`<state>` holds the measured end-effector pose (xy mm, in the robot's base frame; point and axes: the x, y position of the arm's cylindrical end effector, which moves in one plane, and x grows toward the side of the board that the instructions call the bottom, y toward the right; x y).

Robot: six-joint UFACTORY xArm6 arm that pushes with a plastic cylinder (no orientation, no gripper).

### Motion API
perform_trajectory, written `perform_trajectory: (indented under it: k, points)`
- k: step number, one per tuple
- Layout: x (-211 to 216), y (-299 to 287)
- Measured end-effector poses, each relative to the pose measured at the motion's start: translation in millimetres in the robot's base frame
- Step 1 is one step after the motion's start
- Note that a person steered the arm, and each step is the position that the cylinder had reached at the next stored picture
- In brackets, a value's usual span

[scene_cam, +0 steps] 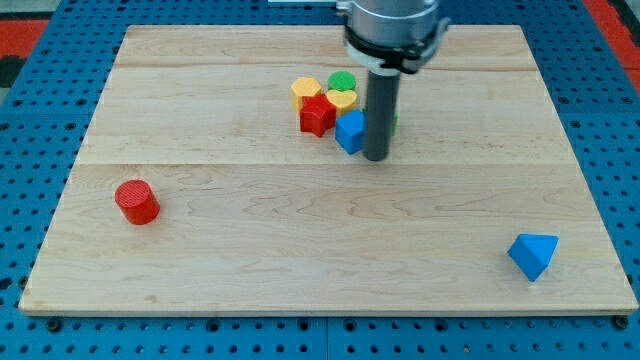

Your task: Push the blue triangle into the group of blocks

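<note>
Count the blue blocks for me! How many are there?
2. The blue triangle sits alone near the view's bottom right. The blue block is in the group near the top, just left of my tip. The rod may hide others.

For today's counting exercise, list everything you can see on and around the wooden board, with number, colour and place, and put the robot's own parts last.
Blue triangle: 1, blue, board's bottom right, alone.
Red cylinder: 1, red, left side, alone.
Red star: 1, red, cluster near top centre.
Blue cube: 1, blue, cluster's right, beside the rod.
Yellow block: 1, yellow, cluster's top left.
Yellow heart: 1, yellow, cluster's middle.
Green block: 1, green, cluster's top.
Wooden board: 1, pale wood, on blue pegboard.
My tip: 1, dark rod, just right of the blue cube.
</note>
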<state>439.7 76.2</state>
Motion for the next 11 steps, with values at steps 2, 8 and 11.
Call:
perform_trajectory:
  k: [2, 8, 11]
  points:
    - [124, 58]
    - [160, 193]
    - [79, 138]
